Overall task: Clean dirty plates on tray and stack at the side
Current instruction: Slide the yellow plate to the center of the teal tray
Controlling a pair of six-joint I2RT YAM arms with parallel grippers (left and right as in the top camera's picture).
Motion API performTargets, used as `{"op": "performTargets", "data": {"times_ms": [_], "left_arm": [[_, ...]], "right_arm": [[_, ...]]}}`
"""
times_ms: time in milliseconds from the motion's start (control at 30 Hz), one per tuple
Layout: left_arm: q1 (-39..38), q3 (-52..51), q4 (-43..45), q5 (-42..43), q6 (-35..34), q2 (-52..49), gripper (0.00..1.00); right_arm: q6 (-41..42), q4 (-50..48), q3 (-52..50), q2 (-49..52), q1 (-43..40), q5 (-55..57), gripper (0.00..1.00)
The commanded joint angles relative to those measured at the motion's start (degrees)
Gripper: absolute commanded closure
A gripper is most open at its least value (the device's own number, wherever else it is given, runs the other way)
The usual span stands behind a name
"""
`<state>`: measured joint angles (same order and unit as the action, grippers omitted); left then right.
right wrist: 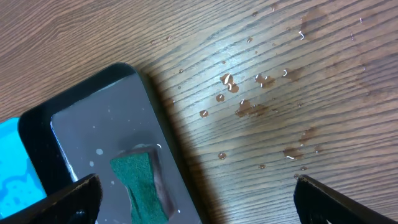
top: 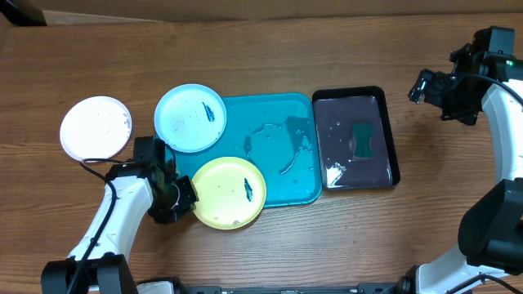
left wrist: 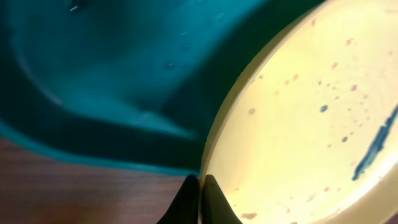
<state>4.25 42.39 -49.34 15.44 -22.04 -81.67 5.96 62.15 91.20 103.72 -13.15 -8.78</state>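
We pinched the yellow plate (left wrist: 298,124) by its rim in our left gripper (left wrist: 200,198), our right gripper (right wrist: 198,202) gaping wide, and that wet edge might slip.

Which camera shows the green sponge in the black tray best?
Overhead: the whole sponge shows, lying in the black tray. The right wrist view is closer but the frame's bottom edge crops it. The left wrist view shows none of it.

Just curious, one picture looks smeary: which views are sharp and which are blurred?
Left wrist view: out of focus, teal tray smeared, yellow plate soft. Overhead view: sharp, glare on the wet black tray. Right wrist view: crisp wooden table and water drops.
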Motion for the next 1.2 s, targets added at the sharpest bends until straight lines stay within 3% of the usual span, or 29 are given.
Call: {"op": "performTargets", "data": {"times_ms": [0,433,633,933,967,1100,1167], "left_arm": [[0.0,-0.2,2.4,6.7,1.1,-0.3,0.96],[-10.4,-0.2,20.2,6.9,-10.1,-0.4,0.96],[-15.5,-0.2,20.9,-3.5,-15.6,-0.4,0.96],[-16.7,-0.2,22.0,-6.0,-15.7,-0.4,0.96],[-16.7,-0.2,22.0,-6.3,-15.7,-0.4,0.93],[-16.5,0.0,22.4,-6.6,-14.8,-0.4,0.61],[-16.2,1.7,20.3,-6.2,-12.0,-0.4,0.55]], "right_arm": [[0.0,-0.3,0.3,-0.1,-0.2,-0.1,0.00],[0.0,-0.3,0.3,-0.1,-0.2,-0.1,0.00],[0.0,-0.3,0.3,-0.1,-0.2,-0.1,0.00],[0.0,-0.3,0.3,-0.1,-0.2,-0.1,0.00],[0.0,-0.3,0.3,-0.1,-0.2,-0.1,0.00],[0.0,-0.3,0.3,-0.1,-0.2,-0.1,0.00],[0.0,-0.3,0.3,-0.1,-0.2,-0.1,0.00]]}}
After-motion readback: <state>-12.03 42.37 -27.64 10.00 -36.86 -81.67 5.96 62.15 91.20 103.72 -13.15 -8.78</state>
